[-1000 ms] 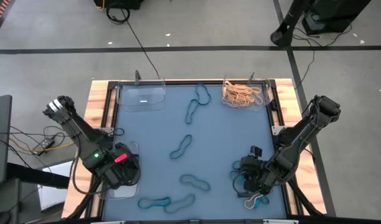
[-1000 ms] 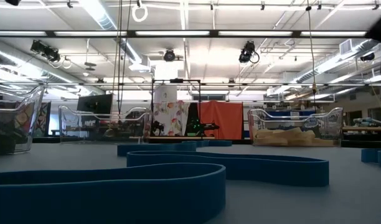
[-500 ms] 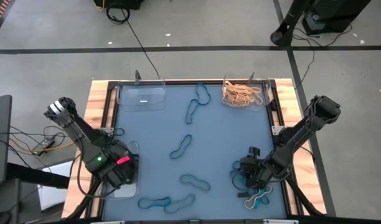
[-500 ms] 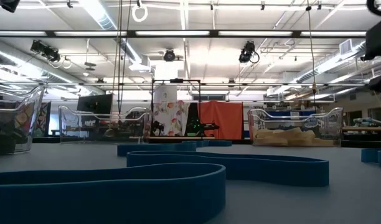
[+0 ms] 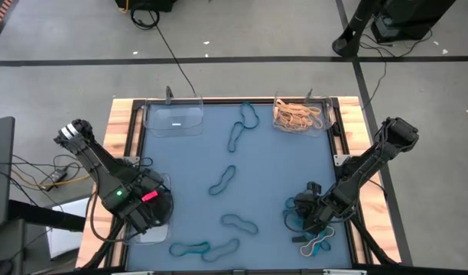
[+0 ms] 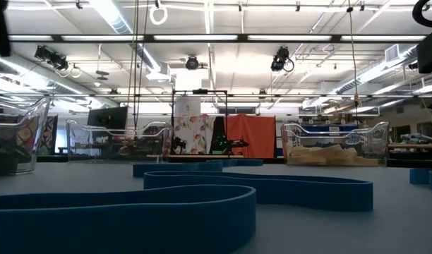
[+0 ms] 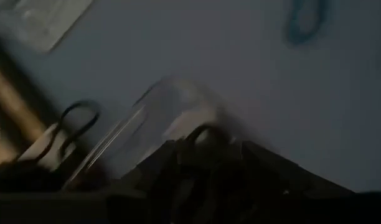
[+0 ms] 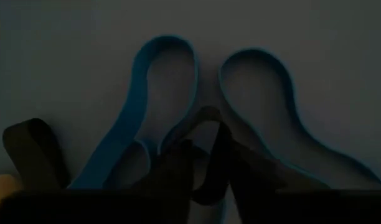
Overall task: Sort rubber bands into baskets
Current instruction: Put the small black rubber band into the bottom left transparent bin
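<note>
Since the earlier frame, the right gripper (image 5: 305,216) has been lowered to the heap of rubber bands at the near right of the table, and the left arm has shifted a little over the near left basket (image 5: 151,229). The teal rubber bands (image 5: 232,134) are scattered over the blue mat (image 5: 280,164): a pair near the far edge, one at mid-table (image 5: 222,180), one nearer the front (image 5: 239,223), and two at the front edge (image 5: 190,248). A tangle of teal (image 8: 165,118), tan and black loops (image 5: 316,244) lies just beside the right gripper; in the right wrist view a dark loop (image 8: 206,149) is seen between the fingers (image 8: 172,171), which are partly closed about it, though a firm hold cannot be told. The tan rubber bands (image 5: 297,116) are piled in the far right basket (image 5: 326,114). The far left basket (image 5: 173,118) stands at the far edge. The left gripper (image 7: 206,155) is held over the near left basket's rim (image 7: 125,127), its fingers parted with a dark loop (image 7: 206,134) lying at their tips; whether that loop is held cannot be told. In the low view, a teal band (image 6: 174,201) fills the foreground. Black cables (image 5: 35,172) lie left of the table.
</note>
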